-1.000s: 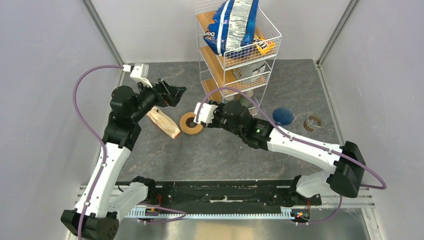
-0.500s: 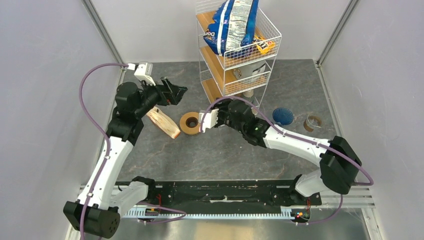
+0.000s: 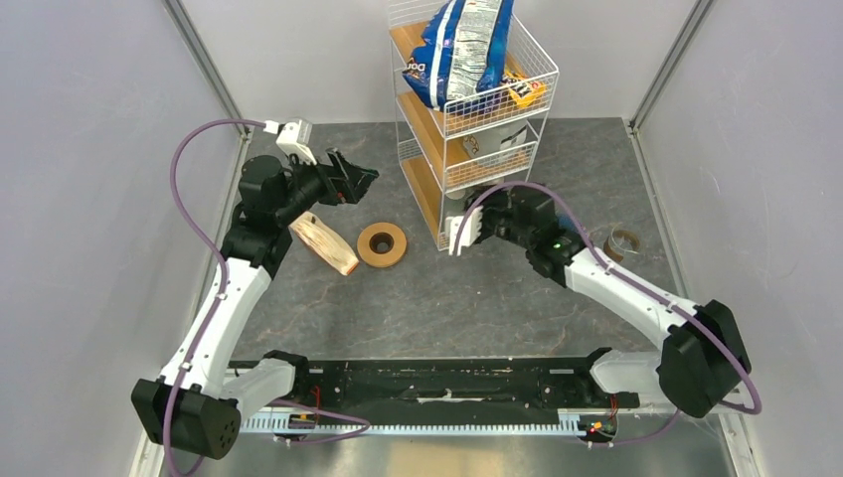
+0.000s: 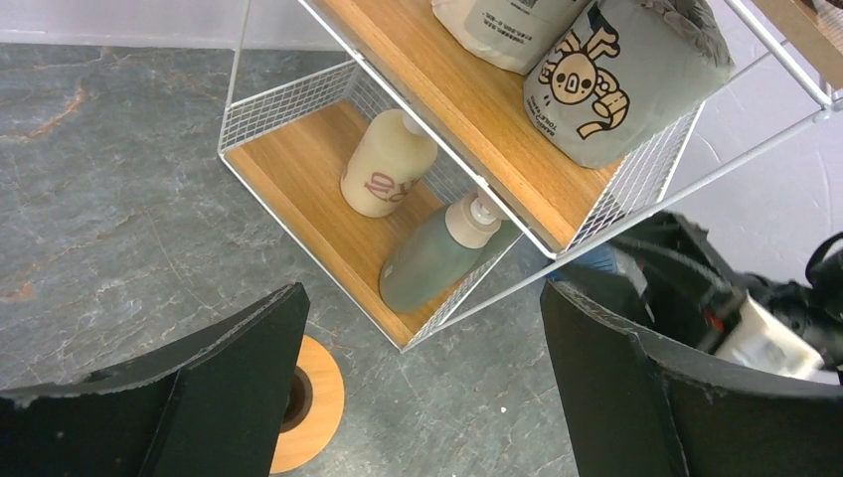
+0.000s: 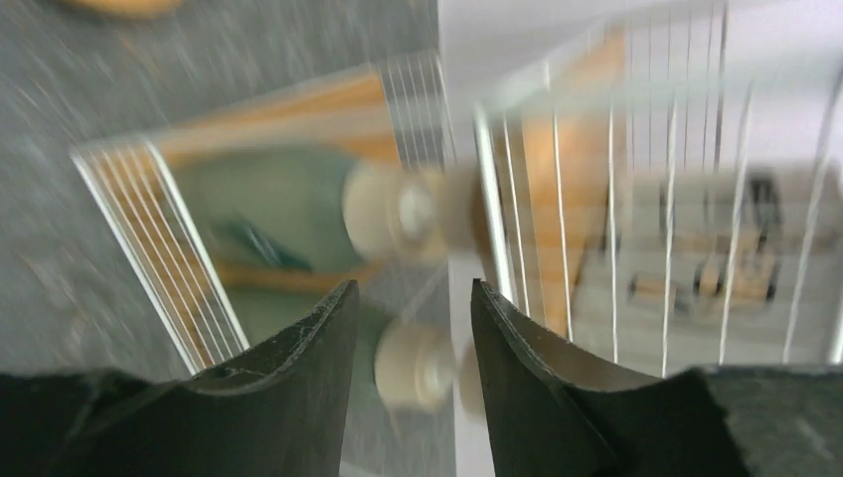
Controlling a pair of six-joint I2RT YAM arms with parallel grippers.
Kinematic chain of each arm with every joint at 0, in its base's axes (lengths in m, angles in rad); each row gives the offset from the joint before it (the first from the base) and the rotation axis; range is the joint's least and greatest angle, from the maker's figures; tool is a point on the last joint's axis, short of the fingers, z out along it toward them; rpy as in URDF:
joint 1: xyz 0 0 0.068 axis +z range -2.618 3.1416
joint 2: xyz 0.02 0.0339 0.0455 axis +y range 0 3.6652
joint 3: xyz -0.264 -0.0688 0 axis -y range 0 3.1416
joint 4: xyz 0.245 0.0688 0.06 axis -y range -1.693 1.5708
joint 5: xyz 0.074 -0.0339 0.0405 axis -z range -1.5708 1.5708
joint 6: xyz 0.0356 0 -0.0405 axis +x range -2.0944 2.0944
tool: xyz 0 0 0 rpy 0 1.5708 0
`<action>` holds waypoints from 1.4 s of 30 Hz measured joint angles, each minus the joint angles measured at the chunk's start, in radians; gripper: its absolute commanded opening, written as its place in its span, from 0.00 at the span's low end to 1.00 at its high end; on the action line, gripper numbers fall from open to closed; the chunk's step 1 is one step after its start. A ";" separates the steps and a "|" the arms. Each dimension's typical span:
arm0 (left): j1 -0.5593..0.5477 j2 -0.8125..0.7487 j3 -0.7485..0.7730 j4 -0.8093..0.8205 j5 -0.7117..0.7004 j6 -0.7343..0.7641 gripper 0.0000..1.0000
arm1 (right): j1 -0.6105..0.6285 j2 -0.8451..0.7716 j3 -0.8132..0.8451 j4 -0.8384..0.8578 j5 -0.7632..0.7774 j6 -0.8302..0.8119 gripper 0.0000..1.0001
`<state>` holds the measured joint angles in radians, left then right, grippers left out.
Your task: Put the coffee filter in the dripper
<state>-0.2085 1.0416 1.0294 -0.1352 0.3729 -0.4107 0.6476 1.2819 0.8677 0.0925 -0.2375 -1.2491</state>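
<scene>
No single white coffee filter shows in any view. The blue dripper is hidden under my right arm in the top view; a small blue patch [image 4: 596,260] behind the rack's corner in the left wrist view may be it. My left gripper [image 3: 360,184] [image 4: 422,388] is open wide and empty, held above the table left of the rack. My right gripper [image 3: 494,207] [image 5: 413,328] is open and empty, close to the rack's lowest shelf and pointing at the bottles there. The right wrist view is blurred.
A cream-and-tan paper stack [image 3: 323,243] lies beside a flat orange-brown ring [image 3: 382,243] [image 4: 308,402]. A white wire rack [image 3: 477,109] with wooden shelves holds bottles [image 4: 388,164], bags and snacks. A small clear glass cup [image 3: 623,241] stands at the right.
My right arm has swung right, from over the orange ring to the rack's front, and now covers the blue dripper. My left gripper has shifted slightly back and right.
</scene>
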 measured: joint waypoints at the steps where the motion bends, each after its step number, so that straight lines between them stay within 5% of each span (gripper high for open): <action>1: 0.000 0.005 0.000 0.005 0.003 -0.001 0.94 | -0.040 -0.008 -0.004 -0.012 0.009 -0.002 0.52; 7: 0.001 0.014 0.000 0.013 0.025 -0.003 0.94 | -0.070 -0.123 -0.016 -0.161 0.002 0.006 0.51; 13: 0.001 0.014 0.000 0.025 0.027 -0.005 0.94 | 0.171 -0.249 -0.019 -0.228 -0.013 0.064 0.52; 24: 0.001 0.002 0.000 0.033 0.021 -0.016 0.94 | 0.310 0.176 0.025 0.042 0.216 0.027 0.54; 42: 0.004 0.002 0.001 0.036 0.020 -0.016 0.94 | 0.206 0.277 0.087 0.233 0.263 -0.088 0.53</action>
<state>-0.2043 1.0435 1.0302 -0.0990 0.3931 -0.4271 0.8539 1.5585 0.9550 0.3256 0.0254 -1.3369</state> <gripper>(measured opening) 0.943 0.536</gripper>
